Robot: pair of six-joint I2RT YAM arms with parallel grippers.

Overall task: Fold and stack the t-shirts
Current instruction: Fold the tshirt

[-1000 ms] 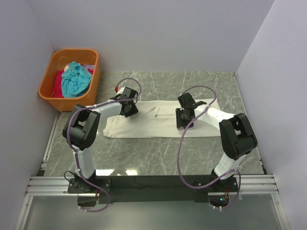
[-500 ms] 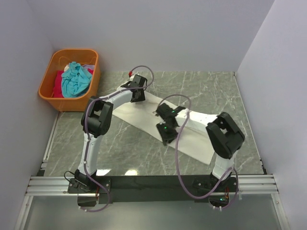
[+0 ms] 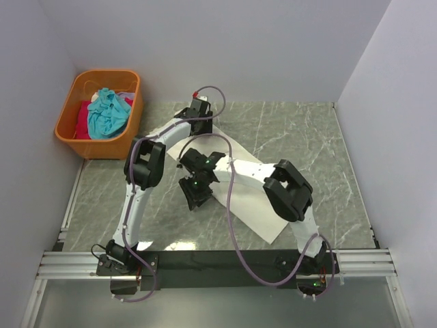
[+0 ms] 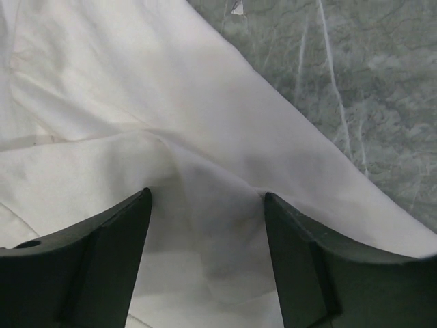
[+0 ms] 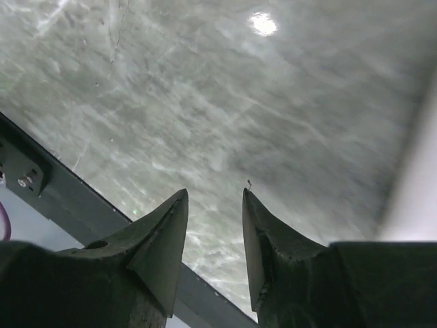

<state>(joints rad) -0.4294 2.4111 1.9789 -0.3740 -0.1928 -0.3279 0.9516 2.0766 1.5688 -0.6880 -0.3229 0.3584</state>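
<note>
Cream t-shirt [image 3: 256, 205] lies on the bench [image 3: 328, 150] as a long folded strip set diagonally, its far end near the middle and its near end toward the front right. It is not yet a compact fold and not stacked. Left pincer [image 4: 205, 266] hangs over the far end with its fingers [image 4: 102, 263] spread wide and cloth beneath them, but nothing is pinched between them. My guess is that it is placed there to pin or re-grab that end for the next fold. Right arm reaches across the strip, and the right pincer [image 5: 213, 253] sits off the shirt's left edge over bare stone, part-spread with a narrow gap and empty. That looks like a reposition rather than a grasp. Teal t-shirt [image 3: 106, 113] and red t-shirt [image 3: 83, 117] sit bunched in the orange basket [image 3: 72, 102] at the far left, untouched. The top view gives the overall layout, but the arms cover both pincer tips, so contact is hard to judge there. The left wrist view shows soft creases running under the fingers. The right wrist view shows only a blurred sliver of cream at its right edge, probably the shirt's border.
</note>
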